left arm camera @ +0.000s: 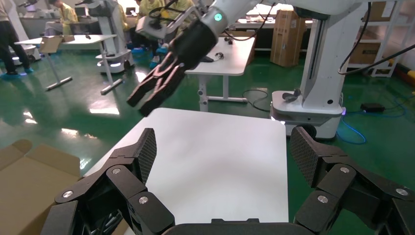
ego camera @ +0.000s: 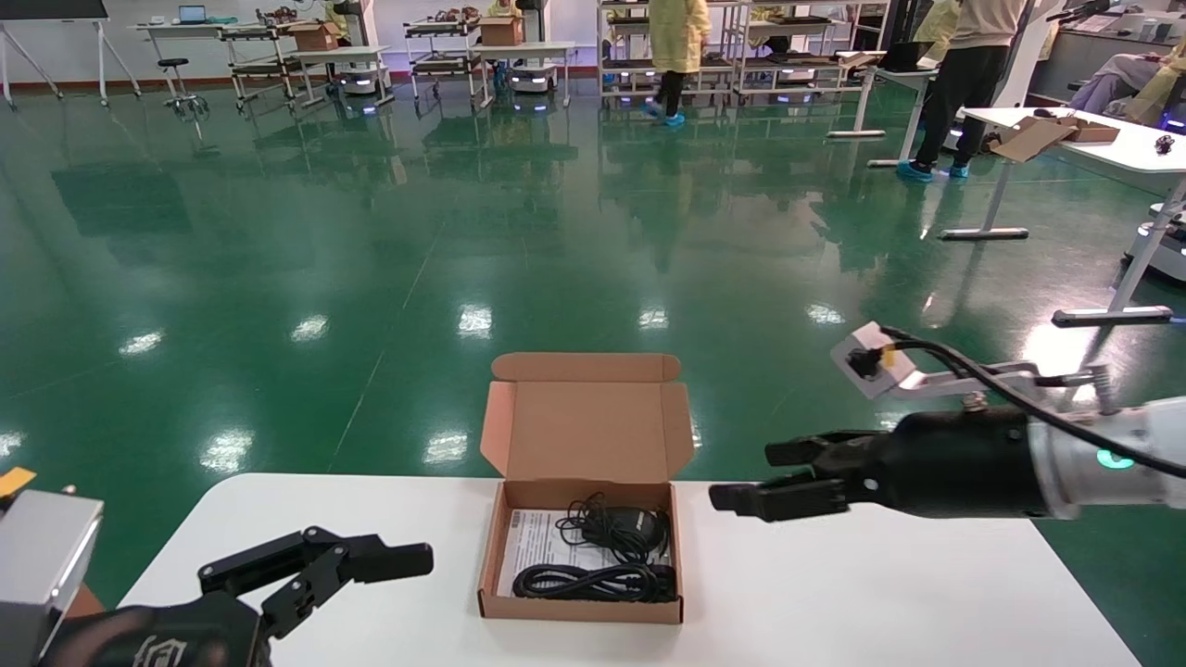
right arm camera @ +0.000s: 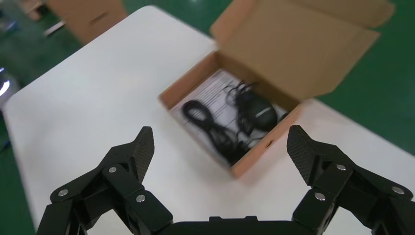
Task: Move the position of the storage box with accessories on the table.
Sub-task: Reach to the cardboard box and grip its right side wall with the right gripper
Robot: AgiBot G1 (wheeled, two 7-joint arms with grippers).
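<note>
Box [ego camera: 582, 556] sits mid-table [ego camera: 880, 593] by the far edge, lid up, long axis left-to-right; right gripper [ego camera: 774, 477] released, nearer, just off its right wall; left gripper [ego camera: 371, 565] released, near front-left corner

Beyond my workspace I see a shiny green floor [ego camera: 371, 259]. A person in a yellow coat [ego camera: 678, 37] stands near metal shelving carts [ego camera: 445, 46], and another white desk [ego camera: 1103, 139] carries an open carton [ego camera: 1047, 134].

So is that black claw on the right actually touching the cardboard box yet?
Apart. In the head view, bare white table shows between the right gripper and the storage box.
</note>
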